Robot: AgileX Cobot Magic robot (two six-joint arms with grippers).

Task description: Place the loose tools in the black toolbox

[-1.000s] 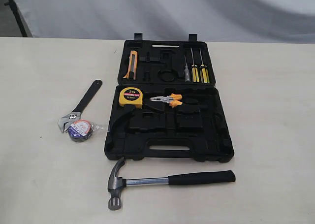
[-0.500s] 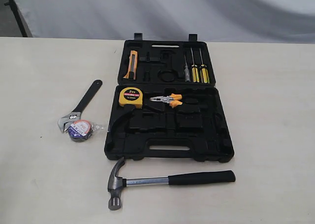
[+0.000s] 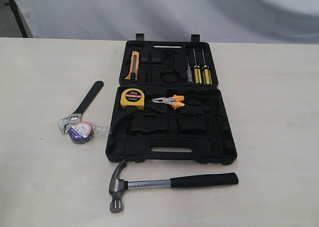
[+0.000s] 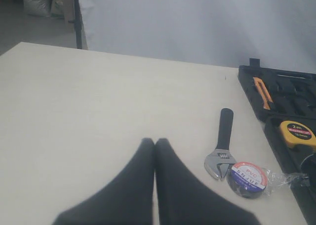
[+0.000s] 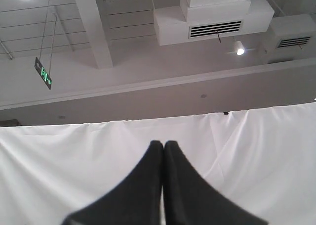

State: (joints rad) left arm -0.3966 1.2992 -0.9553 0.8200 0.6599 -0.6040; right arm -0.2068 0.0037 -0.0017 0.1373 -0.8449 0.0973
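At the near edge of the table, the claw hammer (image 3: pixel 169 181) lies flat just in front of the black toolbox (image 3: pixel 227 146), with its head to the left. Farther back on the left, the tape roll (image 3: pixel 79 131) touches the head of the adjustable wrench (image 3: pixel 84 105), whose handle points back and to the right. The toolbox lies open, with empty recesses in its near half. The left gripper (image 4: pixel 155 142) is closed on nothing, over bare table left of the wrench. The right gripper (image 5: pixel 163 144) is likewise closed and empty, aimed at the ceiling. No tool is taken yet. A sound first pick: open the left fingers wide and take the wrench by its handle, clear of the roll.
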